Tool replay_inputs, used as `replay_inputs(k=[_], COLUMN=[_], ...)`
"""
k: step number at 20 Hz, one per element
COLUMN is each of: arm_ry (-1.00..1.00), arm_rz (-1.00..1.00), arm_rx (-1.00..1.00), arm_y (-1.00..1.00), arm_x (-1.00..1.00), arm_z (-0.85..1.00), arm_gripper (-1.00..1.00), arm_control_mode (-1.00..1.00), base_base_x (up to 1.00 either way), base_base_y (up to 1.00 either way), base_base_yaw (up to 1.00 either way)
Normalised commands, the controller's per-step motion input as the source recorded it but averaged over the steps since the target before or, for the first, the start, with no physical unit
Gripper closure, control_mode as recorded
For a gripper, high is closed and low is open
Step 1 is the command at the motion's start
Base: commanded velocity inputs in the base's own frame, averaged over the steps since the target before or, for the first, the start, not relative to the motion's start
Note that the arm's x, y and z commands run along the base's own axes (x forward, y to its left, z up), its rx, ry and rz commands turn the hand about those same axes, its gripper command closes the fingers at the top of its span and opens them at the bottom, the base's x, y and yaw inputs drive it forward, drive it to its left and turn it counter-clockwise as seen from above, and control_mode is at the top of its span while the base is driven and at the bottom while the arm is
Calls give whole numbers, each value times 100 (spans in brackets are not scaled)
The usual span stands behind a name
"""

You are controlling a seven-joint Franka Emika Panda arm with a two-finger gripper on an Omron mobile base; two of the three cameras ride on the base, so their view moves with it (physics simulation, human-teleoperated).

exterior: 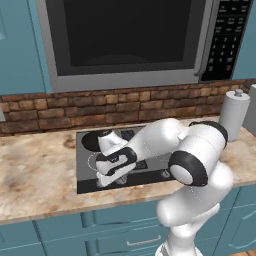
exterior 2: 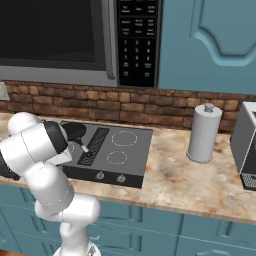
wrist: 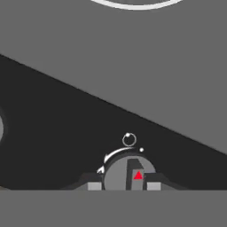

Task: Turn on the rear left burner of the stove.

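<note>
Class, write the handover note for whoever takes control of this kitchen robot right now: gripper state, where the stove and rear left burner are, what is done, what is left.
Gripper: down at the stove's black front strip, a finger tip on each side of a round grey knob with a red marker; I cannot tell whether it is clamped.
Stove: dark cooktop on the counter, below the microwave.
Rear left burner: far-left quarter, with a black frying pan on it.
Done: hand brought to a left-side knob.
Left: confirm this knob drives the rear left burner, grip, turn it. No glow shows on the burner.
</note>
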Motion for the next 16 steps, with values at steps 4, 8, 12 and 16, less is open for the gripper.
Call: replay_inputs(k=[4,8,12,16], arm_ry=[-5,-5,-2,0], arm_rz=[74,72,68,61], arm_rx=[5,8,8,7], arm_y=[0,0,-2,-3], arm_x=[0,0,0,0], arm_z=[-14,-9,-11,-10], arm_gripper=[100,100,100,100], arm_control_mode=[-100,-100,-100,-100], base_base_x=[0,0,0,0], base_base_y=[0,0,0,0], base_base_yaw=[0,0,0,0])
